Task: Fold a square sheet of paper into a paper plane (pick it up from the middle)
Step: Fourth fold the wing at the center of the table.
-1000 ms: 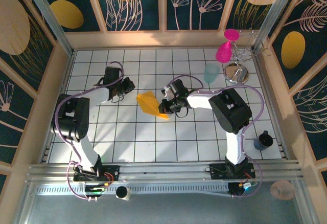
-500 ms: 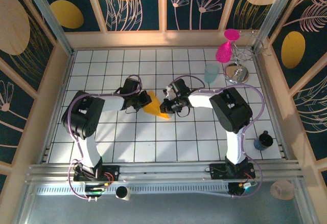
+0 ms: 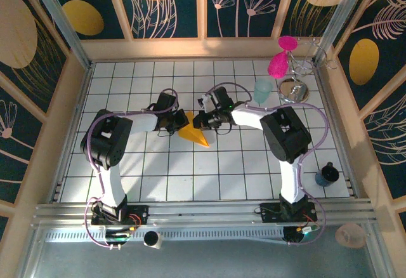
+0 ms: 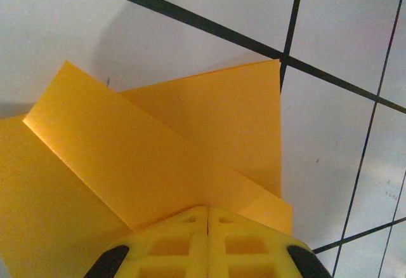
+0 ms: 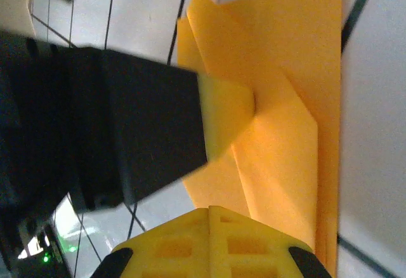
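**Paper plane flanked by both grippers at mid-table**

From bases bolted at the near edge, both arms were seen stretched inward over the white-tiled table (image 3: 146,179). A dark mug (image 3: 326,174) was stood near the right edge. At mid-table the paper plane (image 3: 193,133) was laid with its sharp tip pointed toward the near right and its wide end turned away. That wide end was flanked by the left gripper (image 3: 179,121) and the right gripper (image 3: 196,120), the left set against the paper and the right raised clear of it. On both, the jaws were shown closed, the yellow fingers pressed together; whether a fold was pinched between the left ones could not be told. In the left wrist view, orange flaps were seen raised, with a shadow cast on the tiles. Farther back on the right, a pale teal cup (image 3: 262,90) was placed, with a pink object (image 3: 277,66) beyond it.
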